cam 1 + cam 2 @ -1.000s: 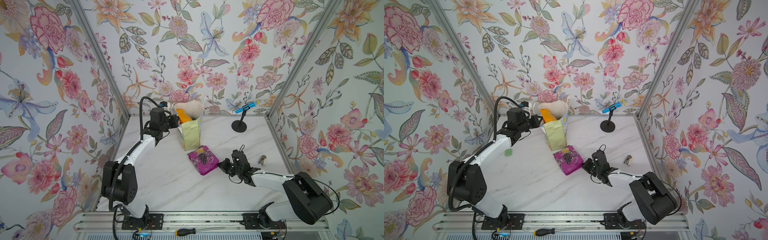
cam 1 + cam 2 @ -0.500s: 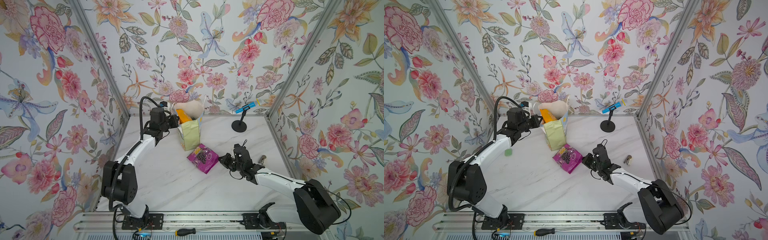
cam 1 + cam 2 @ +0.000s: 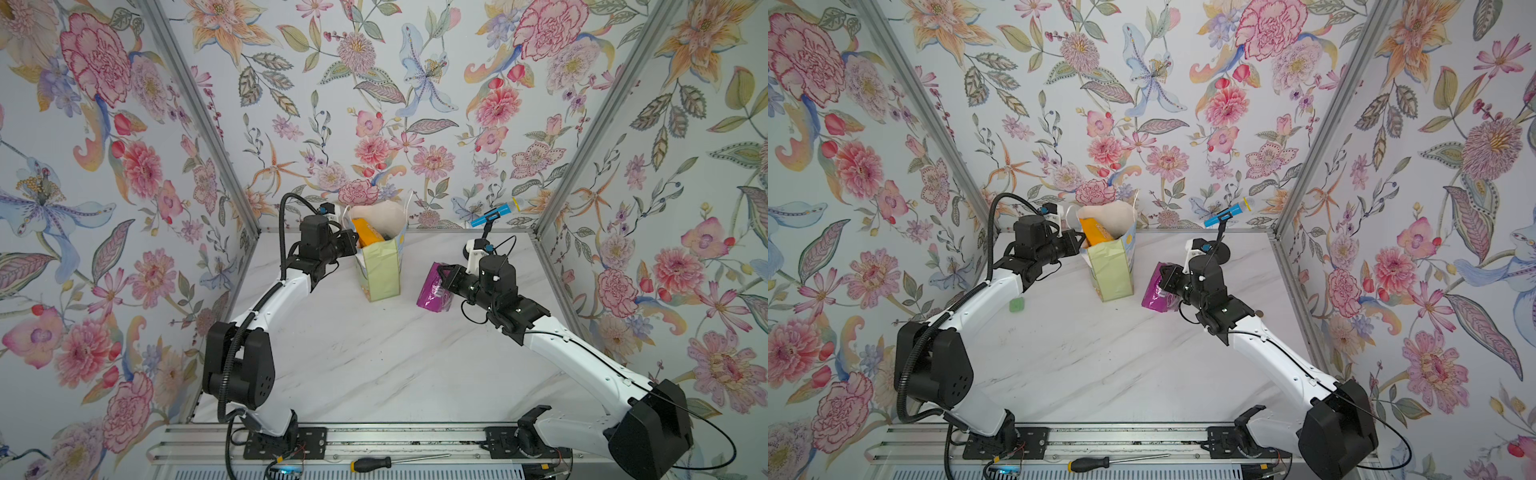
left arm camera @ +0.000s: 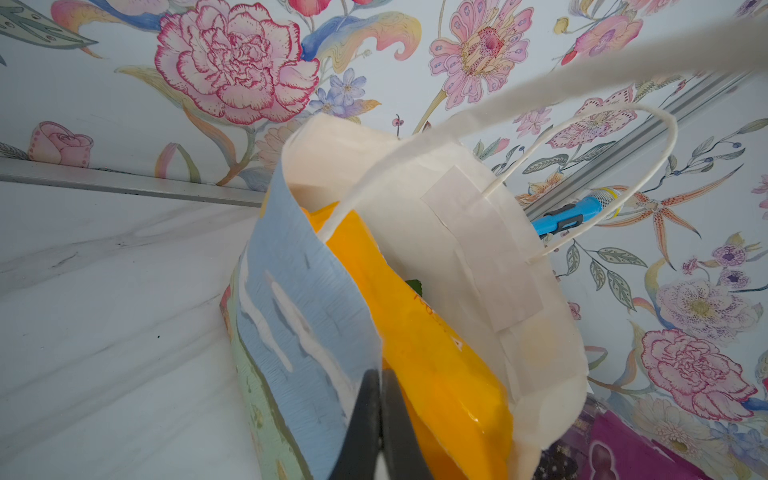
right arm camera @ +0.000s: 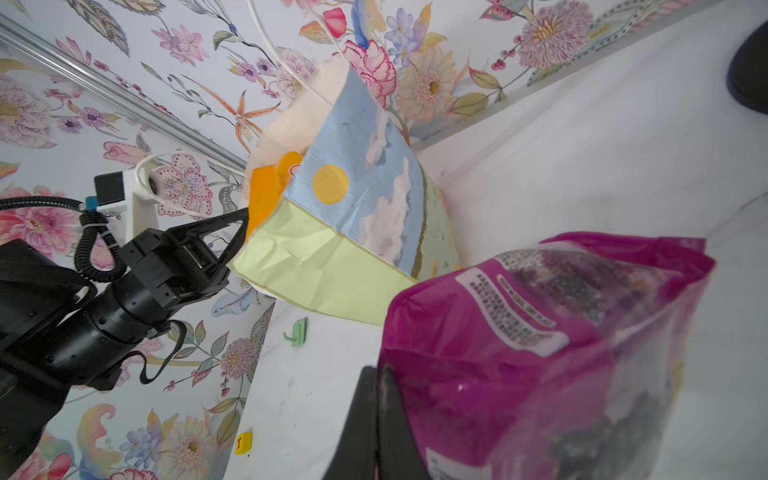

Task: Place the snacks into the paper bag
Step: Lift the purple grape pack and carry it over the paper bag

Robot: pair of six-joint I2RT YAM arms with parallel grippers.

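This is a robot test booth, not a lived-in room. Floral wallpaper panels (image 3: 374, 83) framed by bare aluminium posts (image 3: 203, 116) enclose a marble-look counter (image 3: 374, 365). The left arm (image 3: 286, 291) and right arm (image 3: 582, 357) are bolted to a metal rail (image 3: 415, 440). A screwdriver (image 3: 374, 463) lies there, well apart from the fingers (image 3: 449, 274). A stand-mounted microphone (image 3: 496, 211) stands beyond the right ones.

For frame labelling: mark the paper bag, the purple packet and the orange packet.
paper bag (image 3: 380, 270): in a top view, on its pale green side face.
purple packet (image 5: 540, 353): right wrist view, on its magenta printed face.
orange packet (image 4: 415, 340): left wrist view, on the part showing inside the bag.
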